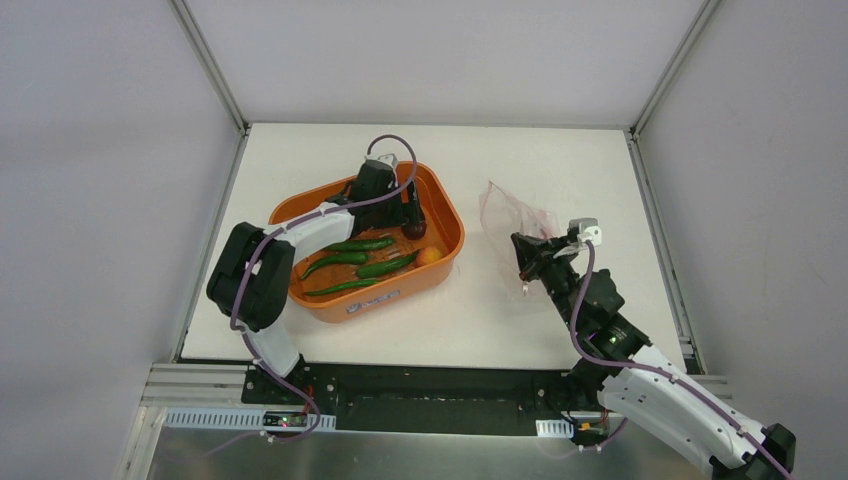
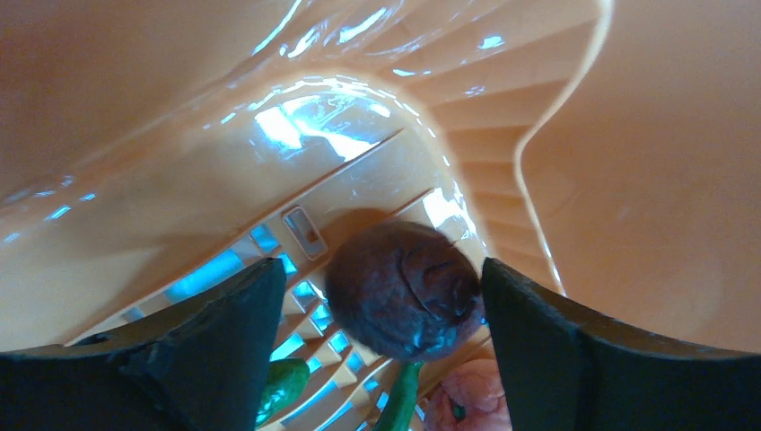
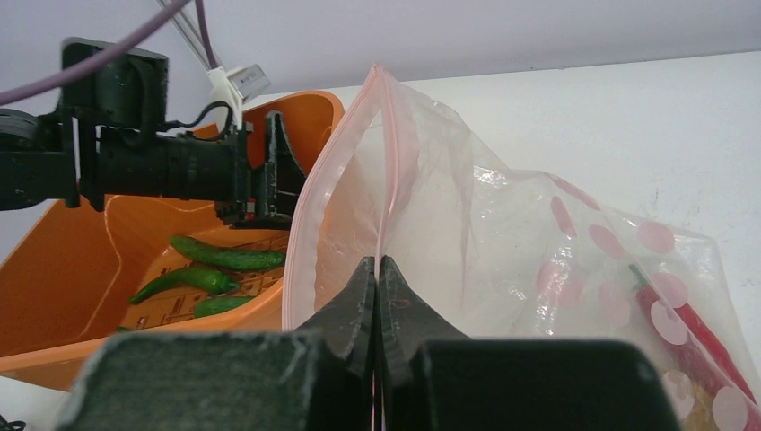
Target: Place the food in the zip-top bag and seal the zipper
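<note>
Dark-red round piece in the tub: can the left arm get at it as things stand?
Probably yes. The left end effector is down in the orange tub, open fingers flanking the dark-red round piece, nothing between.

We count four green chili peppers (image 1: 360,244), one orange round piece (image 1: 430,256) and one dark-red round piece (image 2: 401,290) inside the one orange tub (image 1: 420,283), plus one red chili (image 3: 695,328) inside one dotted bag (image 3: 502,224) beside that tub.
</note>
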